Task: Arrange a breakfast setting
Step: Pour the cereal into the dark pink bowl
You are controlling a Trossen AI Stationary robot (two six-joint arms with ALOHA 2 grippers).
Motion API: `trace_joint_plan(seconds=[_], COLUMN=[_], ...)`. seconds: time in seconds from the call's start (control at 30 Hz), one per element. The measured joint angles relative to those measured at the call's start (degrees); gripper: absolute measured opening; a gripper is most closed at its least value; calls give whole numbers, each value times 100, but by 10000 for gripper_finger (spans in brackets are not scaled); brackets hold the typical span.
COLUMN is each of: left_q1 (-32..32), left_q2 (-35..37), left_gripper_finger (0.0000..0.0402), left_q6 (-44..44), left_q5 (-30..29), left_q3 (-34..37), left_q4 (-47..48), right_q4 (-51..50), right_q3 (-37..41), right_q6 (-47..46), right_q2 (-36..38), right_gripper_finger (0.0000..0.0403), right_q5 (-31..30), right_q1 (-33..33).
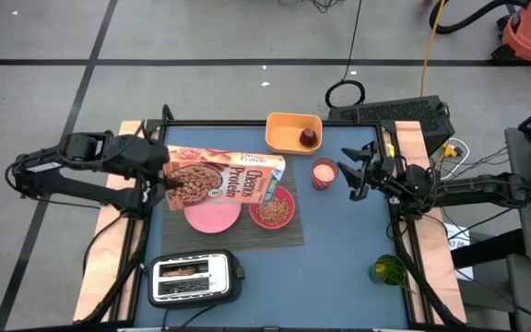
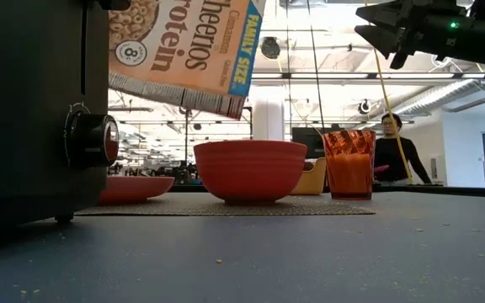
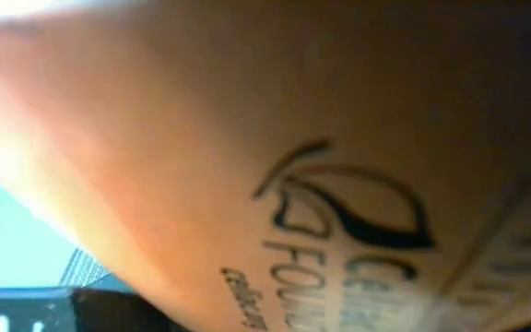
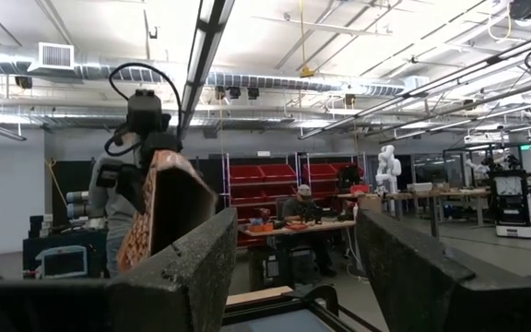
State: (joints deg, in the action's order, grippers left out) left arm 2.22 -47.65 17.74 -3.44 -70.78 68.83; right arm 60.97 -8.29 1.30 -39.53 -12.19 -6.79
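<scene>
Right now the left gripper [image 1: 159, 175] pinches a tilted cereal box [image 1: 224, 178] above the pink bowl [image 1: 272, 207] on the placemat [image 1: 289, 235]
Overtilting could scatter cereal across the bench [image 1: 339, 249]; the right gripper [image 1: 356, 171] hovers spread, empty, beside the cup [image 1: 324, 172]

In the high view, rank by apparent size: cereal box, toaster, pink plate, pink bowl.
1. Cereal box
2. Toaster
3. Pink plate, partly hidden under the box
4. Pink bowl
</scene>
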Motion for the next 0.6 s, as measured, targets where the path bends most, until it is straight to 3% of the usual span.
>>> trace_joint_plan(seconds=[0.6], left_q1=[-1], left_q2=[115], left_gripper_finger=[243], left_q6=[-375], left_q5=[4], left_q3=[0], left_q4=[-1673], right_q4=[0], right_q3=[0], right_q6=[0], right_q2=[0], right_gripper_finger=[215], right_q5=[0], right_q1=[-2])
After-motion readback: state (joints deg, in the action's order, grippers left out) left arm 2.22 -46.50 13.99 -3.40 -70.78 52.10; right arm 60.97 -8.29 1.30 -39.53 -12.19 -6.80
